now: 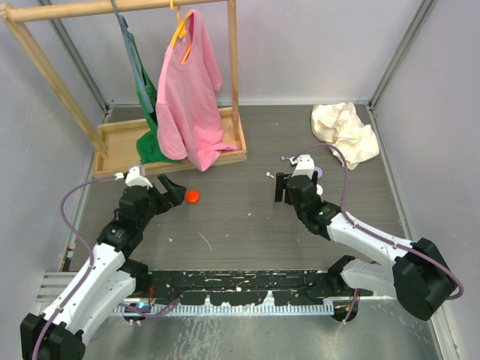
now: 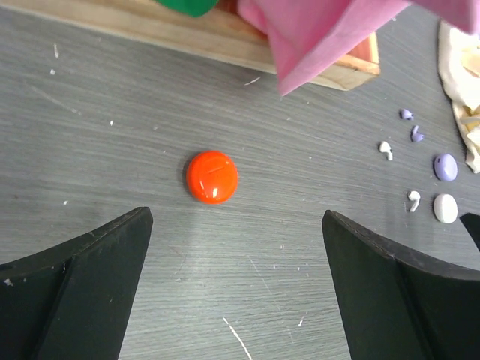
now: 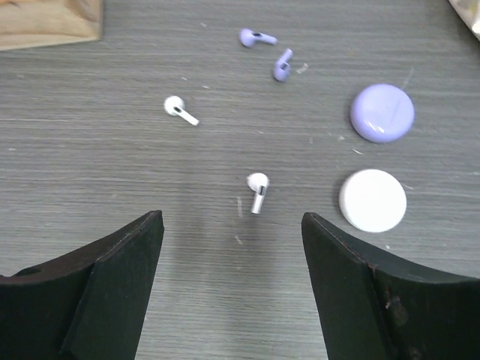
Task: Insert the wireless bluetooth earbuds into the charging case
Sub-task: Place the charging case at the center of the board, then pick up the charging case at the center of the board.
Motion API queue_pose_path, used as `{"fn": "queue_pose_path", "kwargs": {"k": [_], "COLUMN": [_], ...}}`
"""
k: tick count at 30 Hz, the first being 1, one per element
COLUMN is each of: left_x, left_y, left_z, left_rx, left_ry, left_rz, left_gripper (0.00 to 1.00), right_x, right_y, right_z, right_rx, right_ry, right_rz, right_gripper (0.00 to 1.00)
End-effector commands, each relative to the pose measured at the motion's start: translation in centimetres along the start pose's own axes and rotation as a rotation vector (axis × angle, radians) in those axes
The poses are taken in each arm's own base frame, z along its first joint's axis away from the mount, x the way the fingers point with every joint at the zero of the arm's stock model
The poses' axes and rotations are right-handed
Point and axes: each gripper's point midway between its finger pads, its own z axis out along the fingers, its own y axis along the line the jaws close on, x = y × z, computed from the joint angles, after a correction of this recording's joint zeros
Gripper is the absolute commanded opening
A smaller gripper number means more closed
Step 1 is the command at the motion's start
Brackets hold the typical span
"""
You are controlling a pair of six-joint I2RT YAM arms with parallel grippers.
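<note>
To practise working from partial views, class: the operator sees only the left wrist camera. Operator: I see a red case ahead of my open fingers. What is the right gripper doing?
Observer: The right gripper is open and holds nothing.
Operator: What is nearest to it?
Observer: A white earbud lies just ahead, between its fingers, with the white case off to one side.
Operator: What is the pink cloth above me?
Observer: A pink shirt on an orange hanger, hung from a wooden rack.
</note>
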Motion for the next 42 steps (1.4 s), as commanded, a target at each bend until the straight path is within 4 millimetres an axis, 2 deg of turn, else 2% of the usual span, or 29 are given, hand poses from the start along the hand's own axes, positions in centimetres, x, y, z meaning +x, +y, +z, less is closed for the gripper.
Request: {"fn": "queue_pose_path", "kwargs": {"k": [1, 7, 9, 12, 18, 25, 32, 42], "left_x": [-2.3, -3.3, -3.3, -2.8, -1.3, -0.9, -0.7, -0.6], "left_y": [-2.2, -3.9, -4.3, -4.7, -4.2, -3.9, -3.8, -4.0], "left_z": [-0.6, -0.8, -0.9, -1.0, -1.0, -0.9, -0.8, -0.8], "left_rx": [0.112, 0.192, 0.206, 0.246, 0.249, 0.242, 0.235, 0.248], "left_ry": [-0.093, -0.140, -0.147, -0.150, -0.123, -0.119, -0.117, -0.119], "left_rz": [0.068, 0.090, 0.102, 0.123, 0.154, 0.162, 0.167, 0.168], "left_gripper": [0.98, 0.98, 0.98, 0.98, 0.98, 0.98, 0.98, 0.98], "right_x": [-0.5, -0.3, -0.2, -0.1, 0.3, 0.5, 1.4, 3.2], "right_y": [-1.7, -4.5, -6.2, -7.8, -10.1, -11.3, -10.8, -10.4], "right_z": [0.6, 1.3, 1.9, 3.0, 5.1, 7.1, 8.5, 6.8], "right_rx": [0.075, 0.145, 0.169, 0.164, 0.143, 0.119, 0.073, 0.065], "right_ry": [0.053, 0.111, 0.135, 0.167, 0.221, 0.263, 0.314, 0.382], "right_rz": [0.061, 0.104, 0.149, 0.226, 0.285, 0.284, 0.292, 0.305], "right_gripper": [0.80, 0.81, 0.82, 0.82, 0.83, 0.84, 0.83, 0.77]}}
